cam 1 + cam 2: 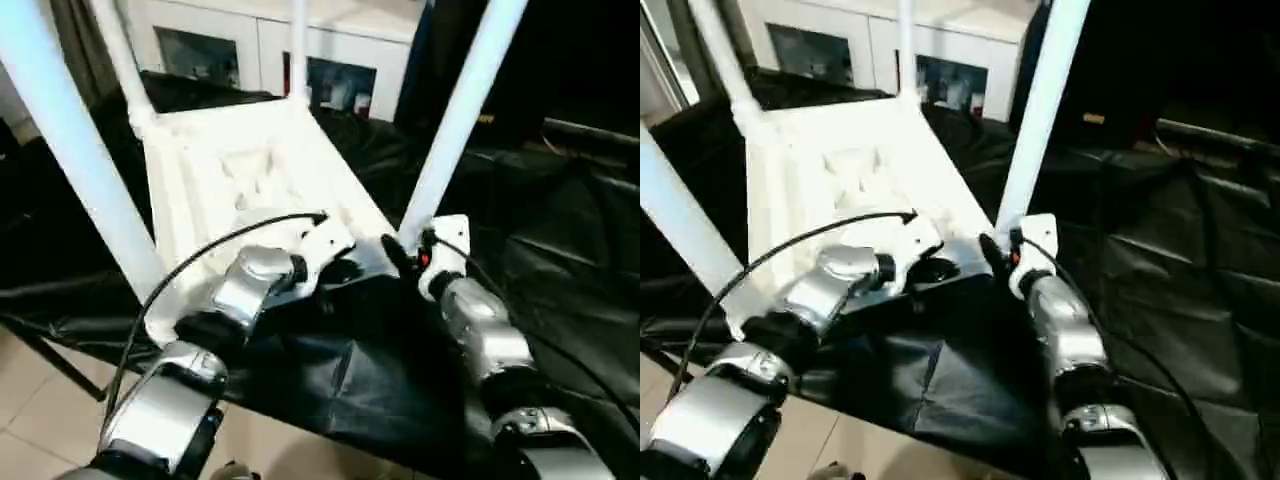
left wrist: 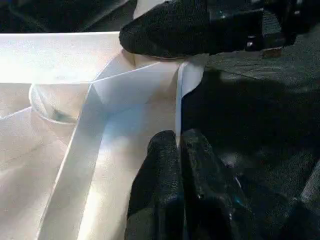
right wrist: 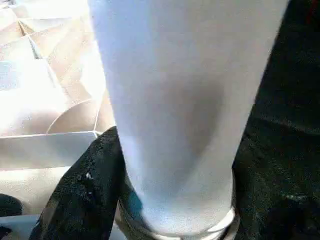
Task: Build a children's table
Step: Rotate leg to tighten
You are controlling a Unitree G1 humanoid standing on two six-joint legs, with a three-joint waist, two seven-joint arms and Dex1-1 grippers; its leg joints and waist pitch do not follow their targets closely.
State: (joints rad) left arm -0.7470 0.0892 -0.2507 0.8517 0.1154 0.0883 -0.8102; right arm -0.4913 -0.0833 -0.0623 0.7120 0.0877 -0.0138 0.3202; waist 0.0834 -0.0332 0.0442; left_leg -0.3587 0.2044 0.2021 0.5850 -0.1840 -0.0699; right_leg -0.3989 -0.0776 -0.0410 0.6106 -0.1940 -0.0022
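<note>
Black cloth (image 1: 560, 280) covers the worktop, and the table top (image 1: 230, 170) lies upside down on it. Left gripper (image 2: 179, 150) pinches its near rim. Right gripper (image 1: 405, 255), spread, hugs the near right leg (image 1: 455, 120) by its socket. Next: push that leg in snugly.
</note>
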